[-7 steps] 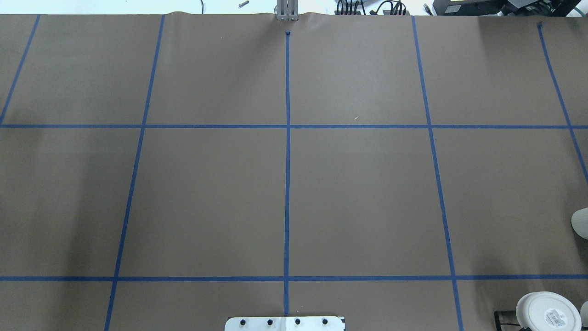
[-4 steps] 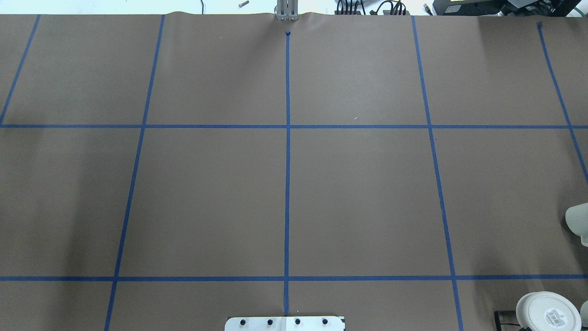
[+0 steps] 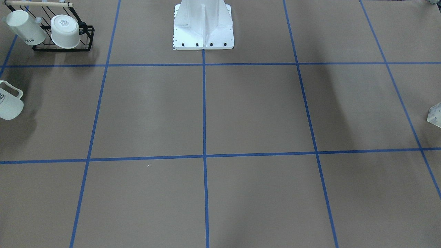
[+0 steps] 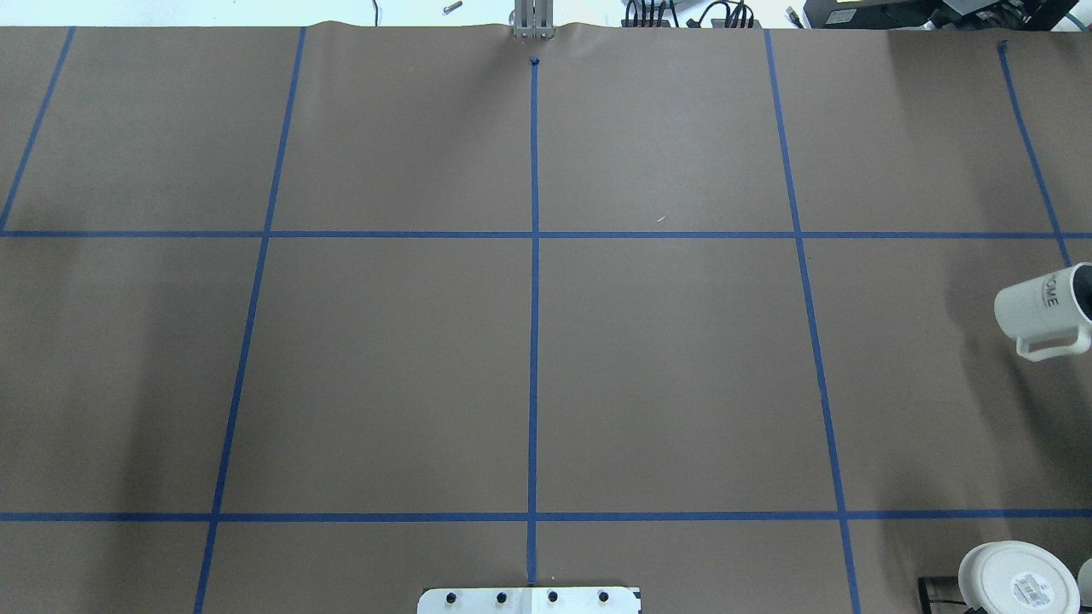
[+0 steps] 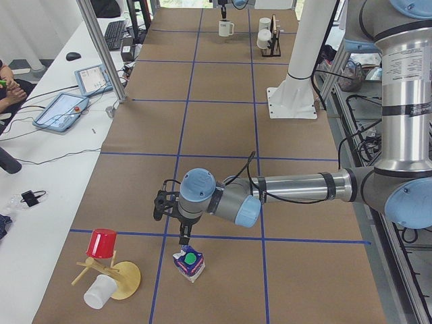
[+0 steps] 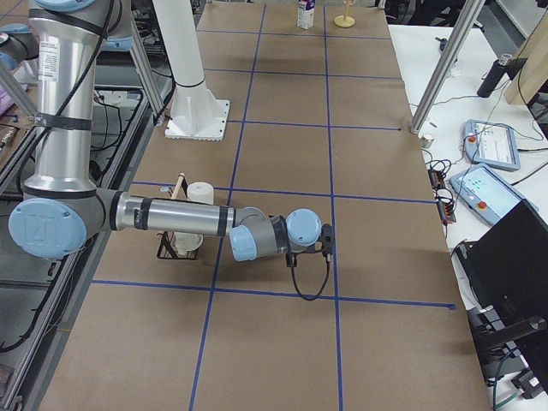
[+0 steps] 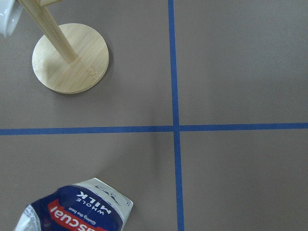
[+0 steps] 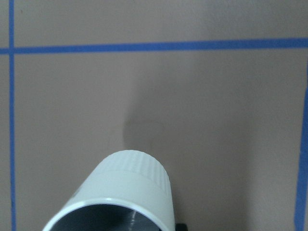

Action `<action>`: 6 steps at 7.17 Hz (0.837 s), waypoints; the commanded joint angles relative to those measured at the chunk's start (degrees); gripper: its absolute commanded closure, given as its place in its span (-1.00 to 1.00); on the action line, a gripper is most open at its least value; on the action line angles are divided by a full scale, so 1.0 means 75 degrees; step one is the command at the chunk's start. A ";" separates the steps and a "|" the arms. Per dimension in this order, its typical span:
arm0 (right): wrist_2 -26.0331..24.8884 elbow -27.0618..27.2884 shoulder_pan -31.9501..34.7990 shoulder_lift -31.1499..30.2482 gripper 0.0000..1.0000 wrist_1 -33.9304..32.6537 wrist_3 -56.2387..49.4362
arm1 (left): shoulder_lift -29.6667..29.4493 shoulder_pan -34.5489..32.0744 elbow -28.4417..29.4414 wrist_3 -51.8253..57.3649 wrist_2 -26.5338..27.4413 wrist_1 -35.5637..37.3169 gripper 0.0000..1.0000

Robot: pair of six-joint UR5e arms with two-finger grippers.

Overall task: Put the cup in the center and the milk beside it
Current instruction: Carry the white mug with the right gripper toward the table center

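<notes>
The cup (image 4: 1045, 311), a white mug with dark lettering and a handle, hangs tilted over the table's right edge; it also shows in the front view (image 3: 8, 105) and fills the bottom of the right wrist view (image 8: 127, 192). My right gripper (image 6: 329, 243) is closed on it, holding it up. The milk (image 5: 189, 262) stands at the table's left end, also low in the left wrist view (image 7: 77, 207). My left gripper (image 5: 181, 239) hovers just above it; its state is unclear. The center (image 4: 535, 234) crossing is bare.
A black rack with two white mugs (image 3: 62, 31) stands near the robot's right side. A bamboo mug tree (image 5: 108, 273) with a red cup stands beside the milk, its base in the left wrist view (image 7: 70, 57). The robot's base plate (image 4: 529, 599) is at the near edge.
In the overhead view the cup has moved away from the robot along the right edge and further into view; its lettering and handle now show.
</notes>
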 commanded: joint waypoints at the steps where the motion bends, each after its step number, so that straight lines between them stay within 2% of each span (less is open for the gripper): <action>1: -0.0342 0.0006 -0.0235 0.1982 1.00 -0.1305 0.0820 | 0.0001 0.0000 0.0006 0.0000 -0.0091 0.0002 -0.98; 2: -0.0877 -0.0005 -0.0713 0.3187 1.00 -0.2288 0.1111 | 0.0001 0.0000 -0.0006 0.0000 -0.0103 0.0003 -0.98; 3: -0.1579 -0.0098 -0.1472 0.4324 1.00 -0.2878 0.2077 | 0.0001 0.0000 0.0006 0.0000 -0.0196 0.0026 -0.98; 4: -0.1911 -0.0424 -0.2071 0.5171 1.00 -0.2895 0.2864 | 0.0001 0.0000 0.0006 -0.0012 -0.0220 0.0049 -0.98; 5: -0.2030 -0.0532 -0.2680 0.5667 1.00 -0.2861 0.3719 | 0.0001 0.0000 0.0017 -0.0012 -0.0221 0.0061 -0.98; 6: -0.2565 -0.0568 -0.3348 0.6031 1.00 -0.2837 0.4481 | 0.0001 0.0000 0.0029 -0.0012 -0.0221 0.0073 -0.98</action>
